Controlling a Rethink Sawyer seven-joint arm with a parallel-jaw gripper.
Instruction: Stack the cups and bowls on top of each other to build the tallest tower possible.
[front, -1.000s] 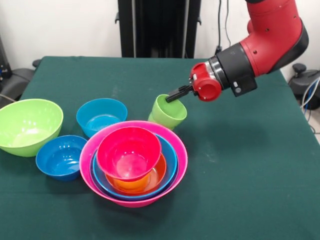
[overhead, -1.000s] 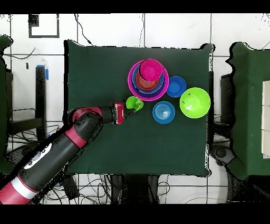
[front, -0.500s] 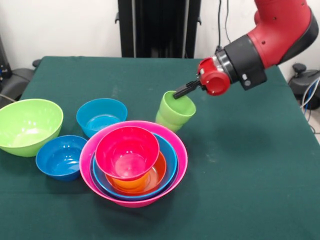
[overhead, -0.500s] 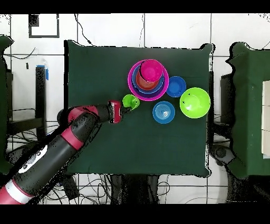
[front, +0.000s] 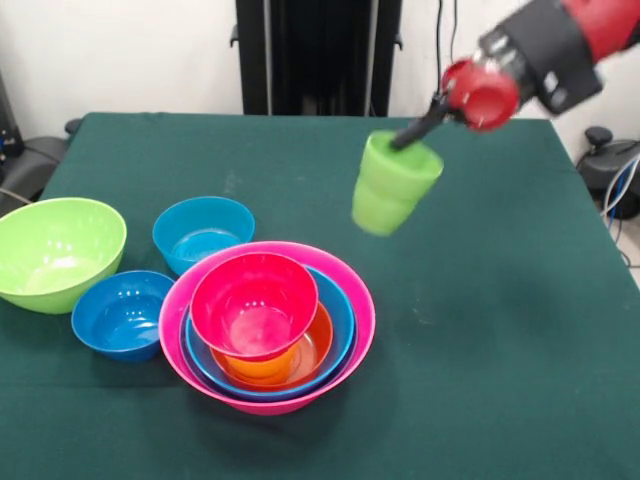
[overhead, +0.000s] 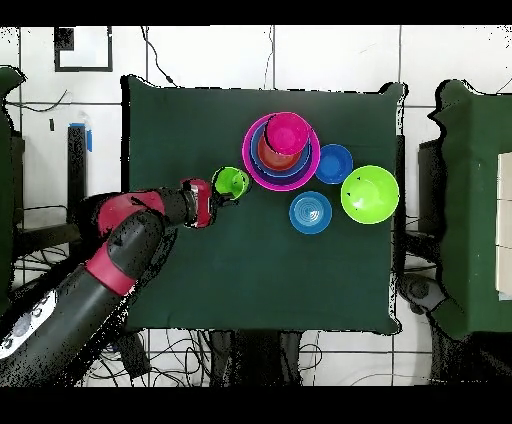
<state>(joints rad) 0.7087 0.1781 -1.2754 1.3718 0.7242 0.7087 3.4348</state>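
Gripper (front: 415, 133) clamped on rim of green cup (front: 392, 184); cup in the air above the table (front: 500, 330), tilted; pink bowl (front: 266, 325) holds blue, orange and red-pink bowls nested; large green bowl (front: 55, 251) and two blue bowls (front: 203, 232) at left.

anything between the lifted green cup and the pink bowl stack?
Nothing. In the front view the green cup, held by the gripper, hangs above bare table, beside the tower. The overhead view shows hardly any gap.
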